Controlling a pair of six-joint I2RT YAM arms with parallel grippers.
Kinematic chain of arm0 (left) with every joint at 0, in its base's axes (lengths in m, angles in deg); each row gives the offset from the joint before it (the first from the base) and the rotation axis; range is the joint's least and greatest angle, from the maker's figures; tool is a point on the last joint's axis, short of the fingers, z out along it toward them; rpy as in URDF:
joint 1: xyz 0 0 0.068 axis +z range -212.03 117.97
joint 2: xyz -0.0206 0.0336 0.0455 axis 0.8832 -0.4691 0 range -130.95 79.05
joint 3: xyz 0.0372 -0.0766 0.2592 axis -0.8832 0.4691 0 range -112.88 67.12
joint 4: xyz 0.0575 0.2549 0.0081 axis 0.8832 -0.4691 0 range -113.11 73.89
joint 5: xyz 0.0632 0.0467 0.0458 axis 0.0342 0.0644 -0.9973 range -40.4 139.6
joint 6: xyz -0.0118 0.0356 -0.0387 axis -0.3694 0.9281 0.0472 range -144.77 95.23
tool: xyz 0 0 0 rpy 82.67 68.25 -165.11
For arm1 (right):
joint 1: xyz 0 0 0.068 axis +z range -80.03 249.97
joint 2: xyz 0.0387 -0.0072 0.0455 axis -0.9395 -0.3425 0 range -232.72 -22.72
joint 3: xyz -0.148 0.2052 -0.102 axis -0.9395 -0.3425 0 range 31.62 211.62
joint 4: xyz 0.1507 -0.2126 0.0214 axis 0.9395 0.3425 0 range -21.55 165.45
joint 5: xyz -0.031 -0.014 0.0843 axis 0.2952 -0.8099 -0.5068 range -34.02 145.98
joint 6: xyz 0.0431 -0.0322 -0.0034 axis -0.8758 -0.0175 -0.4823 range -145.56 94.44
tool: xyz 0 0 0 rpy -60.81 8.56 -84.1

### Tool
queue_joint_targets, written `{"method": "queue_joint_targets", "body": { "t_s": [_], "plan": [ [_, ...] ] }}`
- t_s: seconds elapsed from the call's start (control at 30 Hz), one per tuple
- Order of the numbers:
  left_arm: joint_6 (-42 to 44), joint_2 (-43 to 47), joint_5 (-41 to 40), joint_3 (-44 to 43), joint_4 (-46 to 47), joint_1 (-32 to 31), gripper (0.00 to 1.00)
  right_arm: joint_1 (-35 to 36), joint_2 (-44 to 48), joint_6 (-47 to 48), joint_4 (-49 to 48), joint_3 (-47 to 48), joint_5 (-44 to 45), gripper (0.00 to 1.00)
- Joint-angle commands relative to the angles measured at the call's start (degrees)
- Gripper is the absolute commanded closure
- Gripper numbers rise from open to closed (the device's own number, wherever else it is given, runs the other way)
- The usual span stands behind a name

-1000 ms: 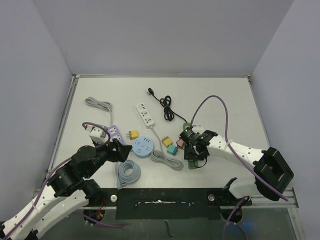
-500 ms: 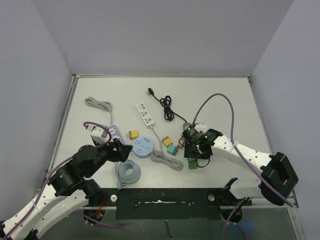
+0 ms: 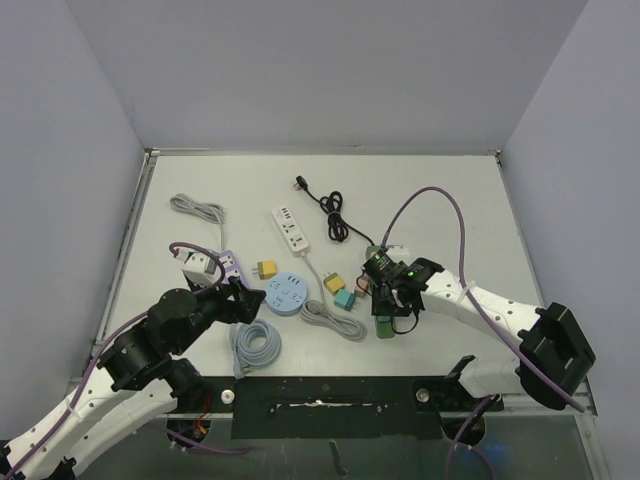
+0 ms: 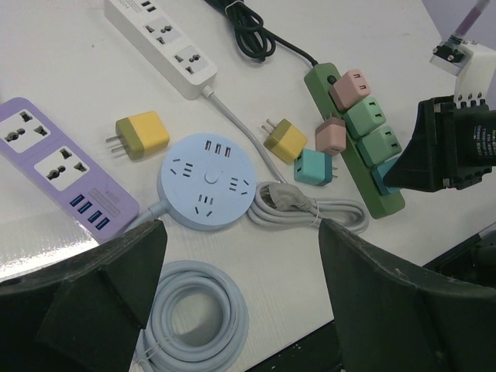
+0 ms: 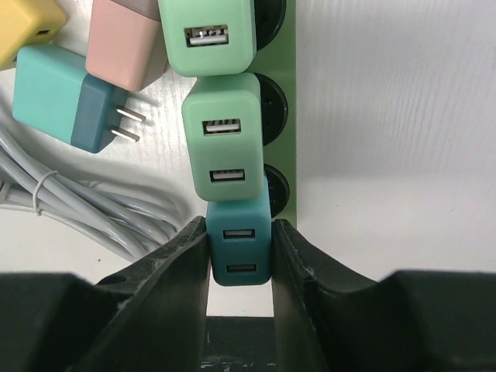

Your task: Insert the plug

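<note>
My right gripper [image 5: 240,260] is shut on a dark teal USB plug [image 5: 240,240], gripping it by its two sides. The plug sits over the end socket of the green power strip [image 5: 288,116], touching a light green plug [image 5: 223,139] in the neighbouring socket. I cannot tell how deep it sits. Another light green plug [image 5: 208,35] is further along the strip. In the top view the right gripper [image 3: 385,305] is over the strip's near end [image 3: 385,327]. My left gripper [image 4: 240,294] is open and empty, above a coiled grey-blue cable [image 4: 194,318].
A loose teal plug [image 5: 66,97] and a pink plug [image 5: 124,43] lie left of the strip, beside a bundled grey cord [image 4: 310,209]. A round blue socket hub [image 4: 208,178], yellow plugs [image 4: 139,133], a purple strip [image 4: 54,163], a white strip [image 4: 163,35] and a black cable [image 3: 335,218] lie around.
The right arm has shifted slightly and its gripper has just closed on the teal plug at the strip's near end. The left arm has barely moved.
</note>
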State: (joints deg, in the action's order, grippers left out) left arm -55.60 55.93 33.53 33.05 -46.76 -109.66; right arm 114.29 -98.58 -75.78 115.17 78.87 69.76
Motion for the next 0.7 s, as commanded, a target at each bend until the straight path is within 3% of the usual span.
{"method": "queue_joint_targets", "body": {
  "t_s": [0.0,0.3,0.47,0.67],
  "plan": [
    [0.42,0.08,-0.97,-0.88,2.37,-0.13,0.22,-1.69,-8.60,-0.22,-7.48,-6.93,-0.05,1.00],
    [0.59,0.13,-1.15,-0.87,2.35,-0.17,0.22,-0.90,-14.13,-3.55,-9.01,-7.39,5.70,1.00],
    [0.59,-0.45,-1.15,-0.87,2.44,-0.13,0.22,-2.27,-10.08,-2.36,-6.76,-5.74,10.35,1.00],
    [0.69,-1.41,-1.22,-1.07,2.18,-0.08,0.22,-8.87,-4.49,4.58,-5.58,-3.20,12.67,1.00]
  ]
}}
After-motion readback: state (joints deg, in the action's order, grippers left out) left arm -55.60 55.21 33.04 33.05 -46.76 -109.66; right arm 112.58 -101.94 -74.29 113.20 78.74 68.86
